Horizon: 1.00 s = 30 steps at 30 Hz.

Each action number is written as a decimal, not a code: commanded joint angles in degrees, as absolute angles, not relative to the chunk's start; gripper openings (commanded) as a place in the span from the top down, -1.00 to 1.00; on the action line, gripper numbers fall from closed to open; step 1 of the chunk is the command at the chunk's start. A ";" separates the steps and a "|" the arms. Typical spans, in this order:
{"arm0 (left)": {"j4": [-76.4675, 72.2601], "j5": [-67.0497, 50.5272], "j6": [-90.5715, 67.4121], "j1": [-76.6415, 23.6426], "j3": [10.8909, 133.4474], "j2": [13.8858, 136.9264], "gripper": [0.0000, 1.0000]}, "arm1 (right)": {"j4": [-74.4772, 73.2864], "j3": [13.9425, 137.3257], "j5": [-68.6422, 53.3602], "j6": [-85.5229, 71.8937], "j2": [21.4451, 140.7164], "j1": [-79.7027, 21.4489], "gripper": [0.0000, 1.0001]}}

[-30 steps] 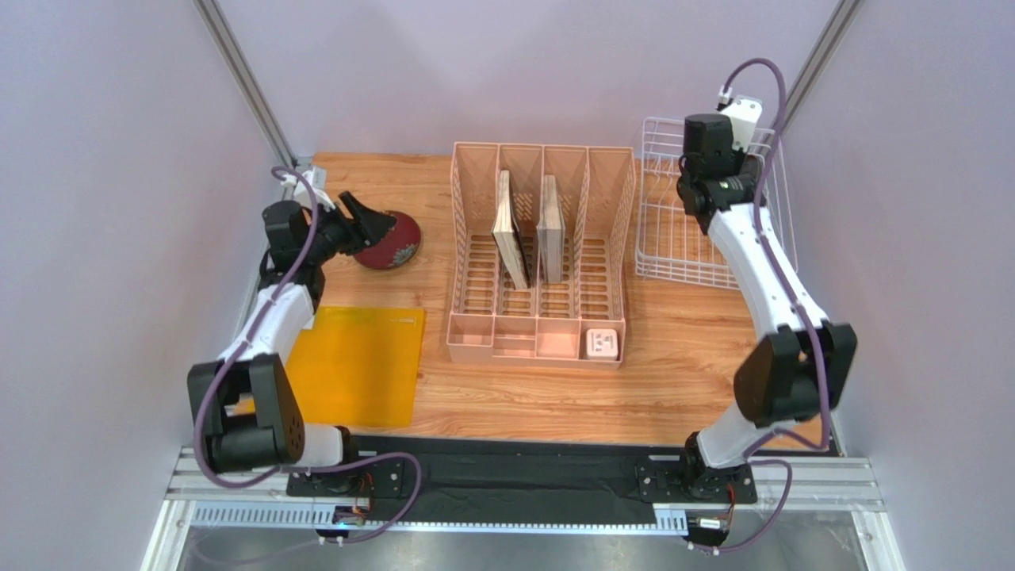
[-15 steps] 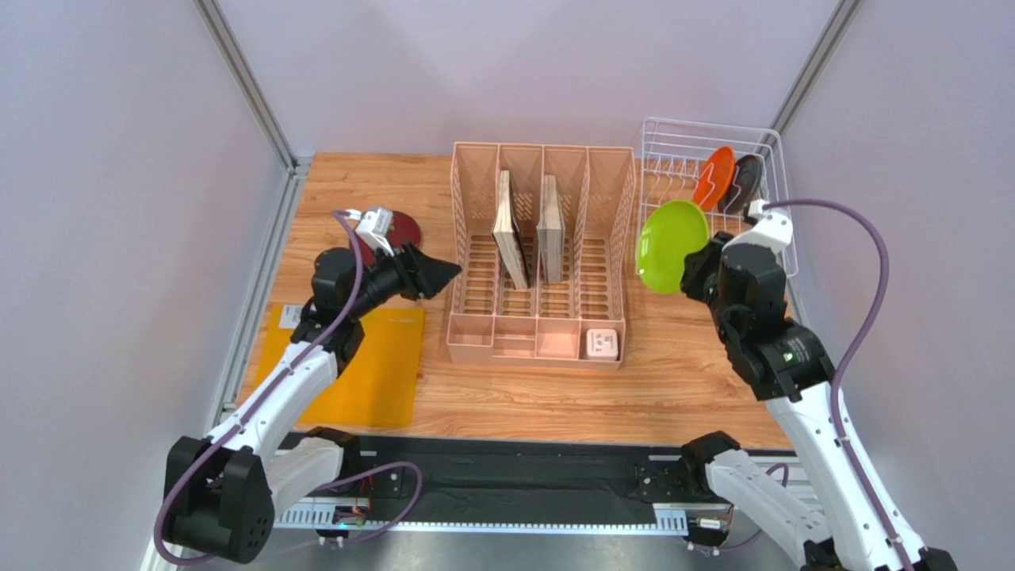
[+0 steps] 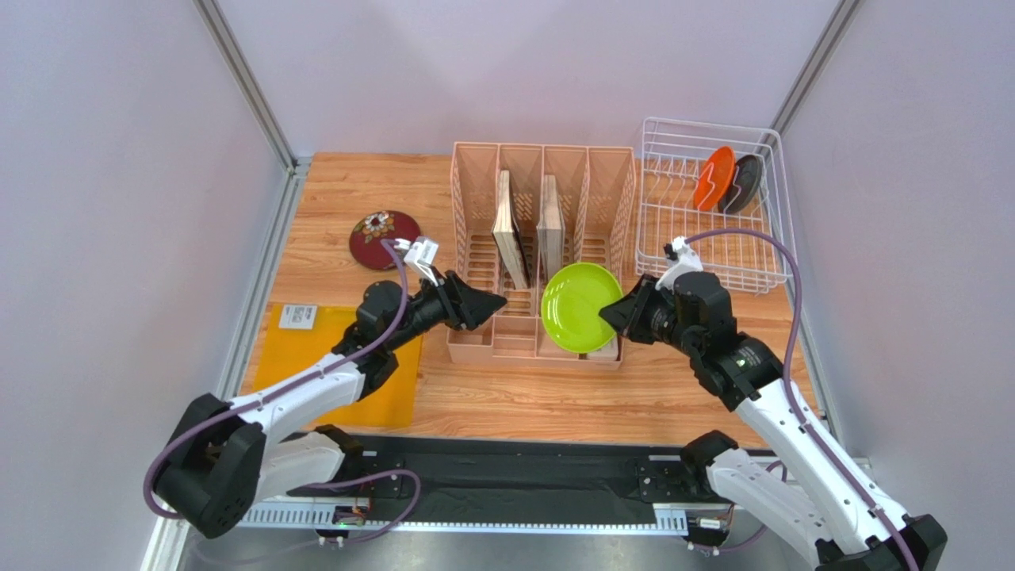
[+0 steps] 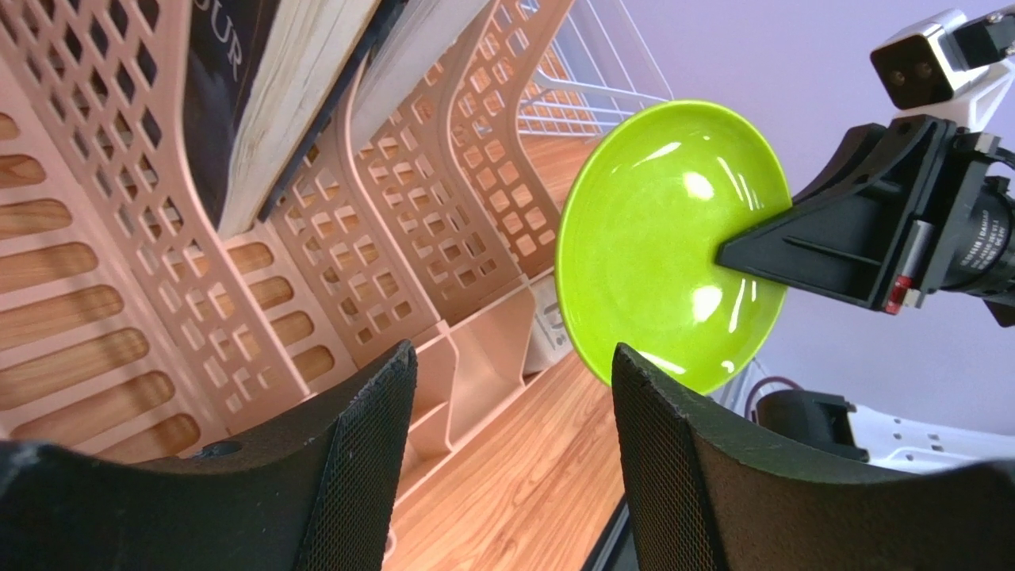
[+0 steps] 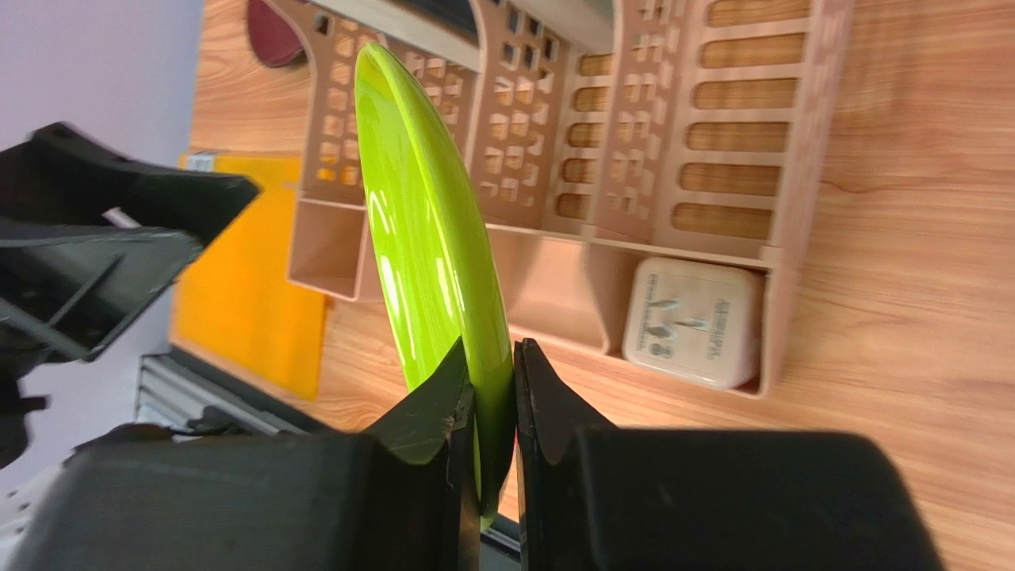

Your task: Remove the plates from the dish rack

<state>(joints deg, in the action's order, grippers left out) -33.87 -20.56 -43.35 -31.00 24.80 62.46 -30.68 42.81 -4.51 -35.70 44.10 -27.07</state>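
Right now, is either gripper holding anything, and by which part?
The right gripper pinches the lime green plate by its rim; the left gripper holds nothing.

Left arm stretched low toward centre, left claw point(image 3: 486, 309) parted and empty, right arm bent inward to face it, right claw point(image 3: 617, 317) pinched tight on the lime green plate point(image 3: 577, 307) rim, claws apart.

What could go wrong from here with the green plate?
1. The right end effector pinches the lime green plate only at its rim, so it could pivot or slip.
2. The open left end effector sits close to the pink organizer; reaching for the plate, it might clip a wall or knock the plate loose.
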 commanded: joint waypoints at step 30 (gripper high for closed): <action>-58.28 -18.11 -45.71 -41.84 28.92 77.81 1.00 | -17.04 41.48 -11.97 -39.38 47.11 -28.56 -0.51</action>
